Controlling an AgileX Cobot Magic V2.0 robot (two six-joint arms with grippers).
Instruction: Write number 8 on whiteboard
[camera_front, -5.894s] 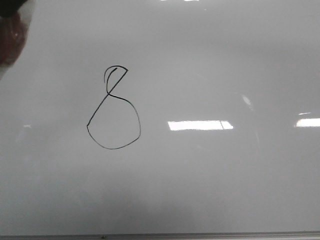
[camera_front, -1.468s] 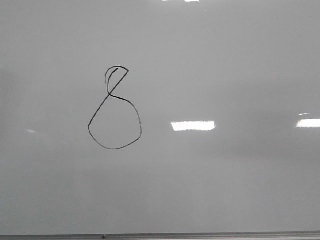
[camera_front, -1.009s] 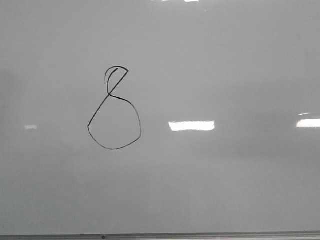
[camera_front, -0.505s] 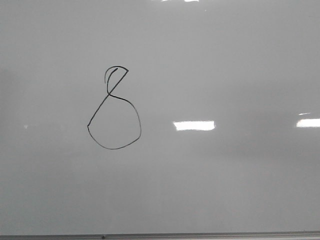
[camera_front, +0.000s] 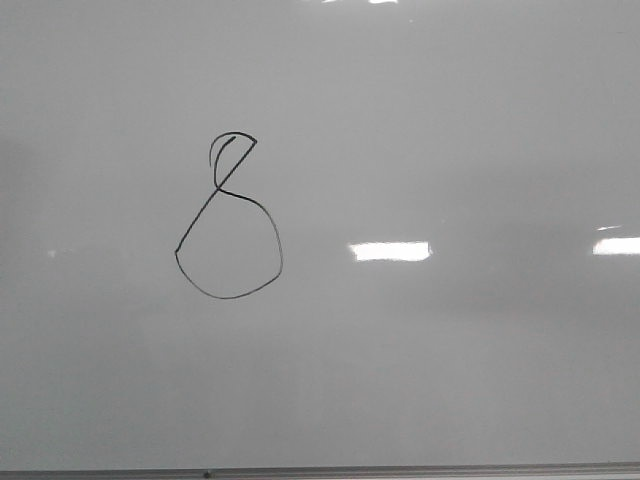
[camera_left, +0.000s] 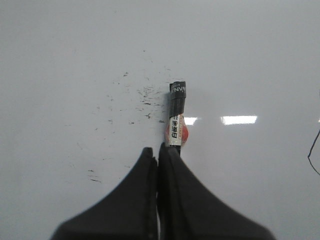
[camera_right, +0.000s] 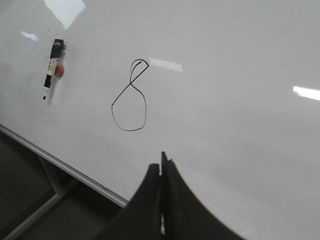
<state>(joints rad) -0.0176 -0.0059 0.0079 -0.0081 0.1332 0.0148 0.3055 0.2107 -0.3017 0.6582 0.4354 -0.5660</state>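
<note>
The number 8 (camera_front: 218, 189) is a thin black line figure on the whiteboard (camera_front: 450, 120), left of centre in the front view. It also shows in the right wrist view (camera_right: 131, 84). A black-capped marker (camera_right: 52, 67) with a white label and a red spot lies flat on the board, left of the 8, with small ink specks beside it. My left gripper (camera_left: 158, 148) is shut above the board, and the marker (camera_left: 175, 117) lies just beyond its fingertips. My right gripper (camera_right: 161, 162) is shut and empty, above the board below the 8. Neither gripper shows in the front view.
The board's thin metal bottom edge (camera_front: 400, 468) runs along the near side; beyond it (camera_right: 70, 167) are dark floor and a frame leg (camera_right: 50, 175). Small black ink specks (camera_left: 140, 95) mark the board by the marker. Bright light reflections (camera_front: 390, 251) lie on the board.
A dark reddish shape at the top left corner of the front view 5.9 s ago is gone. The 8 is unchanged. The light reflections have shifted slightly.
</note>
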